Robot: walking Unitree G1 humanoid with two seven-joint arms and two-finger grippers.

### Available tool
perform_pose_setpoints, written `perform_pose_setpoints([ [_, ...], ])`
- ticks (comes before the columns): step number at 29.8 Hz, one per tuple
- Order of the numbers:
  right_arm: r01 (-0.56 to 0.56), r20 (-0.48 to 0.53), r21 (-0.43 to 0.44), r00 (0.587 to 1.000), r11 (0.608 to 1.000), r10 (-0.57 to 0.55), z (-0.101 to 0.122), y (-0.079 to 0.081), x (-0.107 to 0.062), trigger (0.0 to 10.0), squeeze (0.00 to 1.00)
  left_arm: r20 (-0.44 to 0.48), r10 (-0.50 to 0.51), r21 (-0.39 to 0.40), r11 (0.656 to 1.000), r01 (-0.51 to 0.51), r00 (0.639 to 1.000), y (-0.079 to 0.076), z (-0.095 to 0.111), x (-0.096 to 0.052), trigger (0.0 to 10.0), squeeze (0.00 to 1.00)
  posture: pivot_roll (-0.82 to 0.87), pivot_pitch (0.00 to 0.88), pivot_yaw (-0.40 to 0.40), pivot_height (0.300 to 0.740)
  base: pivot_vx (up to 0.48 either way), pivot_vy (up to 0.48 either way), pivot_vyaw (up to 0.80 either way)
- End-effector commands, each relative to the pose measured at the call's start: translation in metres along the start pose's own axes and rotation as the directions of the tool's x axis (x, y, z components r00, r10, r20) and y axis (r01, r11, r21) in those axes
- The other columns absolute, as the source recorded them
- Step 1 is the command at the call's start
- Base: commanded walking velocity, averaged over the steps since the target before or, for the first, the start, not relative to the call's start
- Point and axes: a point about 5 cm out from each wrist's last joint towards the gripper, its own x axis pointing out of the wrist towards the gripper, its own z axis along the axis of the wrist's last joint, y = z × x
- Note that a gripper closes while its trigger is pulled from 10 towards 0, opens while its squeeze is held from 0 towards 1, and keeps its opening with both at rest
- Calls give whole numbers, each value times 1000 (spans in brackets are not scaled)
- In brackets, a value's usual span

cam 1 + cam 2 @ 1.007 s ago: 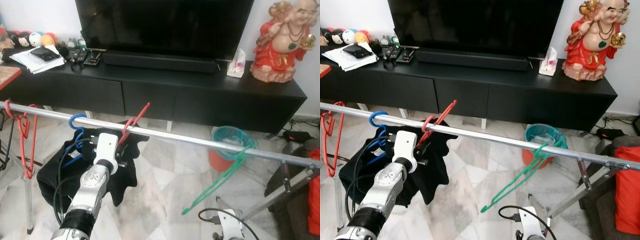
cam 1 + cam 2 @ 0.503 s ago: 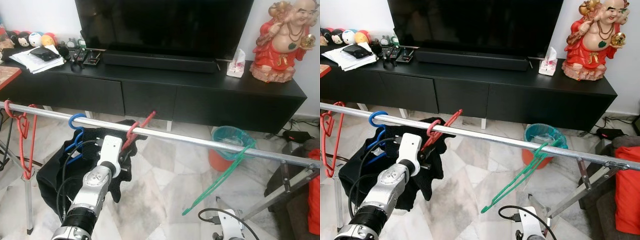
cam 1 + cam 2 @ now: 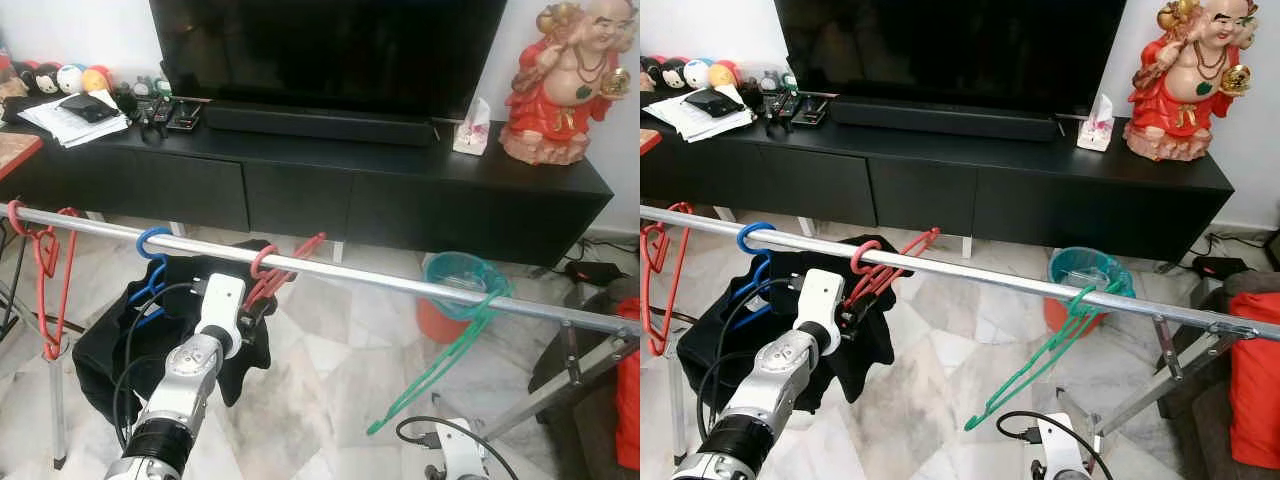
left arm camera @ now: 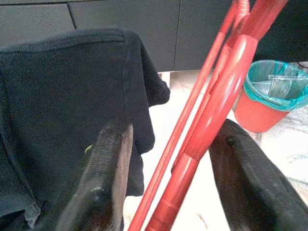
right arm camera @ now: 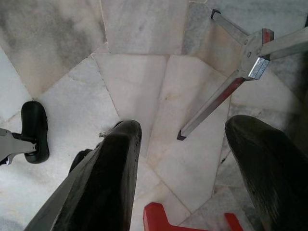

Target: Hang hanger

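Reaching up under the rail (image 3: pixel 400 283), left end effector (image 4: pixel 168 178) apart around red hanger (image 4: pixel 211 120), hook over rail

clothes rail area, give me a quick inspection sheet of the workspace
Surface: marble tile floor; metal rail runs across it on a stand.
Job's things: red hanger hooked over the rail, body between the left gripper's open fingers.
Clutter: blue hanger with black shirt, second red hanger at the rail's left end, green hanger.
Grippers: left gripper open around the red hanger; right gripper open, low over the floor.
Cables: black cable looped along the left arm.
Surroundings: TV, black console, red statue, teal-lined bin.
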Motion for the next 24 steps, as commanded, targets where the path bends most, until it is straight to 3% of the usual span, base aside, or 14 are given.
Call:
perform_pose_setpoints([
  [1, -1, 4, 3, 1000, 1000, 1, 1, 0, 0, 10000, 0, 34, -15, -9, 1000, 15, 999, -1, 5, -1, 10000, 1000, 38, 0, -33, 740, 0, 0, 0],
  [12, -1, 2, 2, 1000, 1000, 1, 1, 0, 0, 10000, 0, 107, -61, -19, 998, 63, 992, -1, 16, -14, 10000, 1000, 45, 0, -37, 740, 0, 0, 0],
  [18, -1, 3, 1, 1000, 1000, 1, 1, 0, 0, 10000, 0, 117, -51, 4, 999, 51, 992, 8, 16, -32, 10000, 1000, 45, 0, -37, 740, 0, 0, 0],
  [23, 2, 1, 4, 1000, 1000, -2, 1, -1, 0, 10000, 0, 151, -28, 13, 1000, 26, 988, 16, 19, -58, 10000, 1000, 51, 0, -38, 740, 0, 0, 0],
  [24, 3, 1, 5, 1000, 1000, -3, 1, -1, 0, 10000, 0, 162, -39, 11, 999, 38, 986, 16, 20, -65, 10000, 0, 53, 0, -37, 740, 0, 0, 0],
])
